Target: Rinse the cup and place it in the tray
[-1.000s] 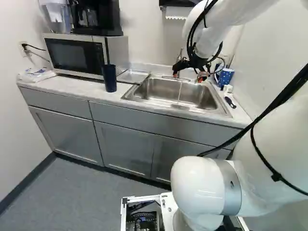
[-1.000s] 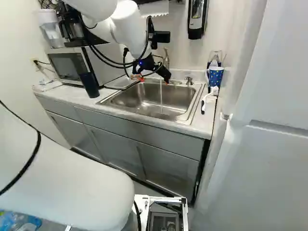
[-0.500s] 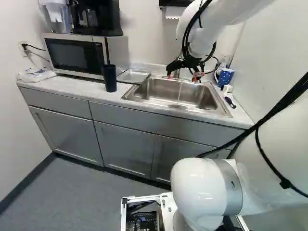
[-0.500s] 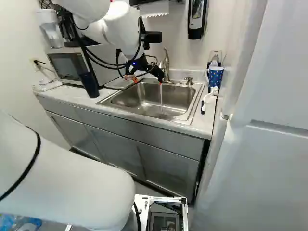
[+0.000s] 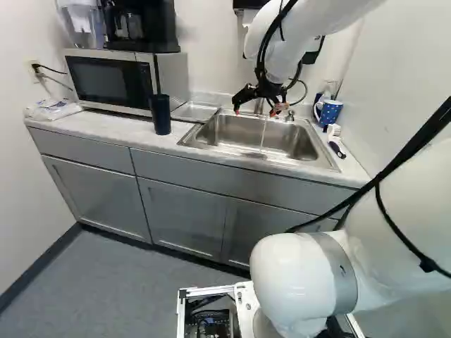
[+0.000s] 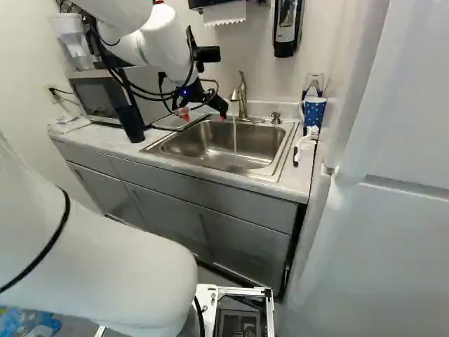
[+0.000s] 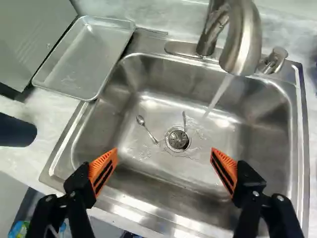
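- Swinging leftward across the left base view, the arm (image 5: pixel 310 24) is bringing its fingers (image 7: pixel 103 171) nearer the dark cup (image 5: pixel 161 115)!
- They're standing wide apart, gripping nothing, presumably readying for that cup.
- It's waiting upright on the counter (image 5: pixel 106 129), left of the sink (image 5: pixel 232 144).
- Water (image 7: pixel 218 94) is running, likely for rinsing; the tray (image 7: pixel 84 62) is lying handily close.

Glossy white rounded arm (image 5: pixel 310 24) is showing a silver-grey band (image 5: pixel 340 273) at its near joint. Black cables (image 5: pixel 264 44) are looping along the far segments; a small blue light (image 6: pixel 183 93) is glowing there. Black two-fingered gripper (image 6: pixel 203 115) is bearing ridged orange pads (image 7: pixel 105 168) and silver screws (image 7: pixel 280 198).
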Tool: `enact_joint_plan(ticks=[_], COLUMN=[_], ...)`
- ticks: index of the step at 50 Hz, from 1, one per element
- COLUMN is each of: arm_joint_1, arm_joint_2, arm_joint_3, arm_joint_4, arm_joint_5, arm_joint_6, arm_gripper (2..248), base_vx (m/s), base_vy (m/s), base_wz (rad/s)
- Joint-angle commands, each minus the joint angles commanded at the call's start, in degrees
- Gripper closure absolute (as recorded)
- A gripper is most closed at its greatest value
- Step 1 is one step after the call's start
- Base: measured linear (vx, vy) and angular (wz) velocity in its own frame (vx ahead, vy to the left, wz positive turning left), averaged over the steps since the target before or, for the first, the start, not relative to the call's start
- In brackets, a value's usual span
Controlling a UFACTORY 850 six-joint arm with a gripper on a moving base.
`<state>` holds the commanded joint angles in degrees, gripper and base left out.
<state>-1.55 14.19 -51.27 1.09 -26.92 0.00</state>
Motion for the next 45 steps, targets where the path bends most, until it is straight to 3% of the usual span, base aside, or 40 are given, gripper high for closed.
enact_joint_plan(ticks=[45], arm_joint_1=[9.8], arm_joint_2=[-2.6], arm_joint_3=[-2.29], arm_joint_4=[-2.12], arm_joint_5=[1.52], arm_joint_6=[0.0], arm_gripper=[3], base_vx=[0.0], base_vy=[0.0], base_wz=[0.0])
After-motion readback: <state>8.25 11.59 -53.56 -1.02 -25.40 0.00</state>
